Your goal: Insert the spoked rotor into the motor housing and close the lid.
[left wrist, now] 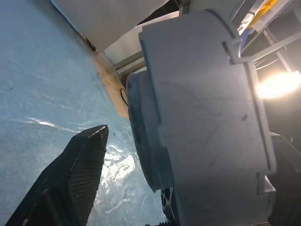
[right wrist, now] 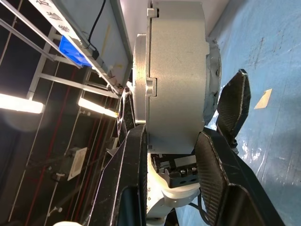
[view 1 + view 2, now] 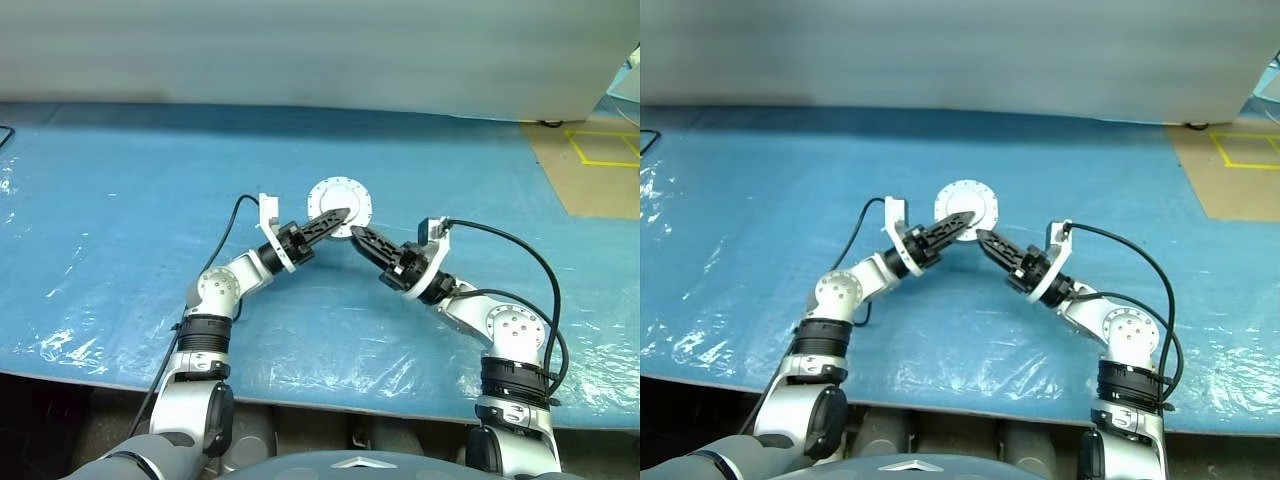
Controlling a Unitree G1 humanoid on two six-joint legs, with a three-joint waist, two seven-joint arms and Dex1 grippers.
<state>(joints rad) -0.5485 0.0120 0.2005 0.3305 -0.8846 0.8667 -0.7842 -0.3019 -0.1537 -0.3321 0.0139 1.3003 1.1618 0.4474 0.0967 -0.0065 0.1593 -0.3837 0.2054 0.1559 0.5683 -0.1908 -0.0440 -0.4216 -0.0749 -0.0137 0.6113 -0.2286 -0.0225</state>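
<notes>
Closing step: motor housing clamped in right gripper, left gripper wide beside it; handover to left gripper probably next

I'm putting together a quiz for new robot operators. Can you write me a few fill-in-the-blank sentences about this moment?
1. The round silver-grey motor housing is clamped between the fingers of the ____ gripper.
2. The housing is held up above the ____ plastic sheet covering the table.
3. One black finger of the left gripper stands apart from the housing, so that gripper is ____.

Missing words: right; blue; open
</notes>
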